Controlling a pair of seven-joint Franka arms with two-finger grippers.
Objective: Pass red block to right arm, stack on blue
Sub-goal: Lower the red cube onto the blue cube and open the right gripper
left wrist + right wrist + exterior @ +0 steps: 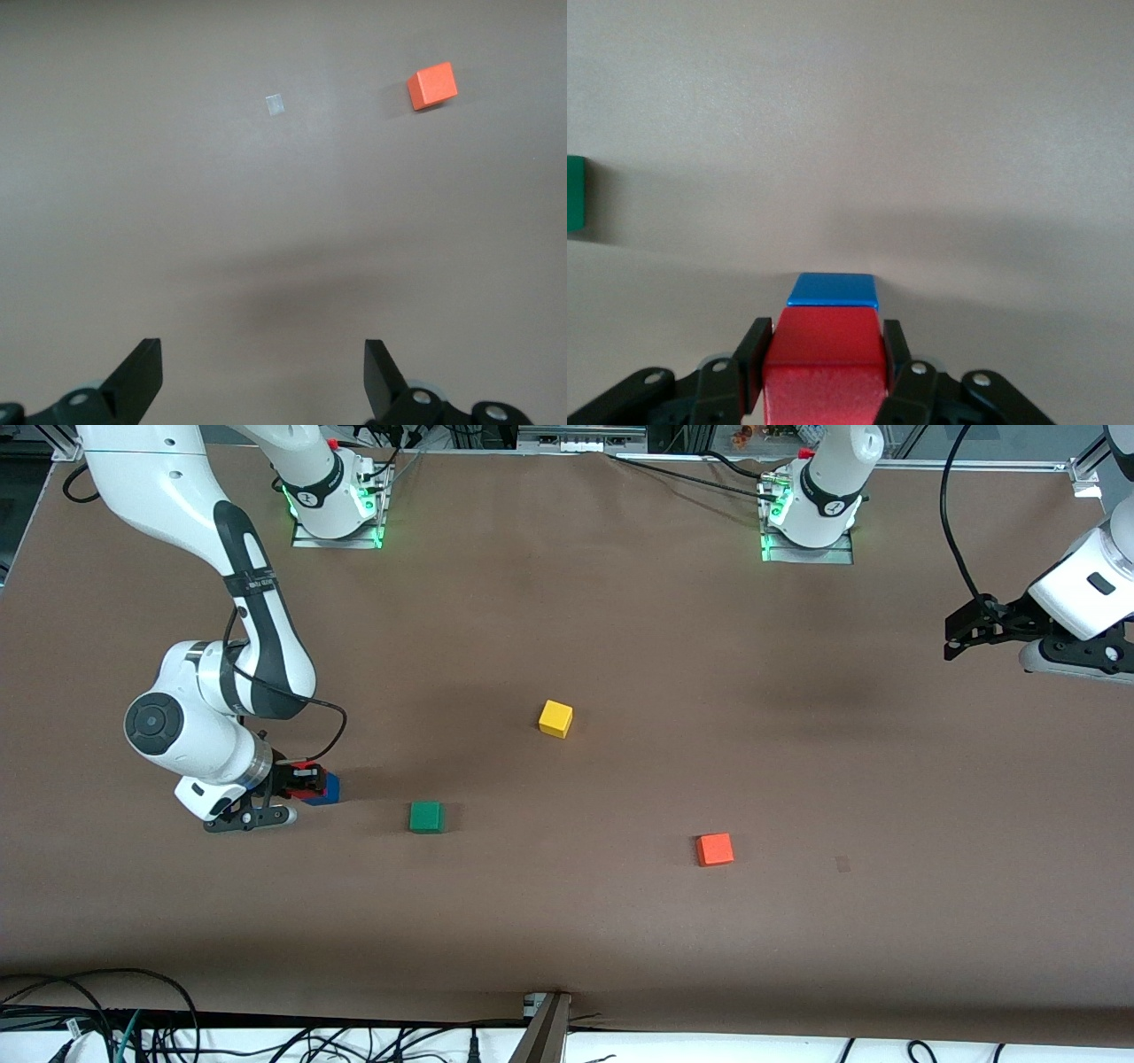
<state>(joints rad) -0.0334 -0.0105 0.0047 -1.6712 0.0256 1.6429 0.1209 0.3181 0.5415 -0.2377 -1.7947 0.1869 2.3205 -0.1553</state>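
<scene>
My right gripper [825,341] is shut on the red block [824,367], with a black finger pressed to each side of it. The red block sits directly over the blue block [833,290]; I cannot tell whether the two touch. In the front view this right gripper [304,779] is low at the right arm's end of the table, with the red block [307,765] above the blue block [329,791]. My left gripper [952,638] waits in the air over the left arm's end of the table. The left gripper [261,352] is open with nothing between its fingers.
A green cube [426,817] lies beside the blue block, toward the table's middle. A yellow cube [555,718] sits mid-table, and an orange cube [714,849] lies nearer the front camera, close to a small grey patch [842,864]. Cables run along the near edge.
</scene>
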